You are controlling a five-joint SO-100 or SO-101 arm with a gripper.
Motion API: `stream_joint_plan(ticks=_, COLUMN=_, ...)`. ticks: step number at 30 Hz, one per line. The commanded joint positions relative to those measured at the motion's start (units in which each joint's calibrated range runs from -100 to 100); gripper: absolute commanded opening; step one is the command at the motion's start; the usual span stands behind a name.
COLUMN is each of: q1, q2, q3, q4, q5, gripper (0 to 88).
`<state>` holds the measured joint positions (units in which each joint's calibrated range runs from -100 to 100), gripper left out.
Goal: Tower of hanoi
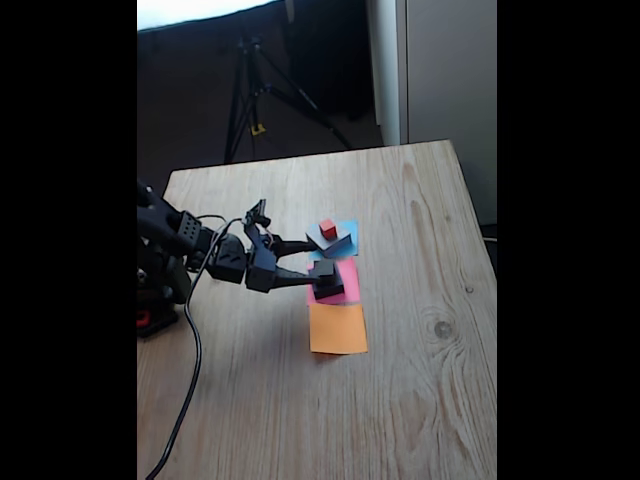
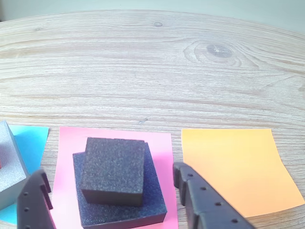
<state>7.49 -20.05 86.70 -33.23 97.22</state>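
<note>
Fixed view: gripper (image 1: 322,280) at cube (image 1: 322,269) on black slab (image 1: 329,289), pink square (image 1: 347,277); red cube (image 1: 328,229) on grey slab (image 1: 336,243) beyond | Wrist view: fingers (image 2: 190,183) spread, flanking cube (image 2: 113,168), square-on; orange square (image 2: 238,167) right of pink.

Two cameras, one far and one near.
The fixed view looks down along the table (image 1: 400,400) from high; the wrist view sits low, close over the pink paper (image 2: 159,143), seen in both.

Wrist view: grey slab (image 2: 9,167) cut by left edge; claw (image 2: 112,200) fingers cut by bottom edge. Fixed view: black slab (image 1: 330,291) and black cube (image 1: 323,270) blur together; claw partly overlaps them; contact unclear.
</note>
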Motion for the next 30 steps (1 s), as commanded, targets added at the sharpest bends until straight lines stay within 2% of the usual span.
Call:
stream_joint_plan(ticks=1, q1=-0.5, q2=3.9, q3=-2.1, q4=-6.1, q5=1.3, gripper=29.3)
stream_joint_plan(ticks=30, q1=-3.4, q2=20.5, q3=-5.1, q4=-19.6, q5=2.8, gripper=28.0)
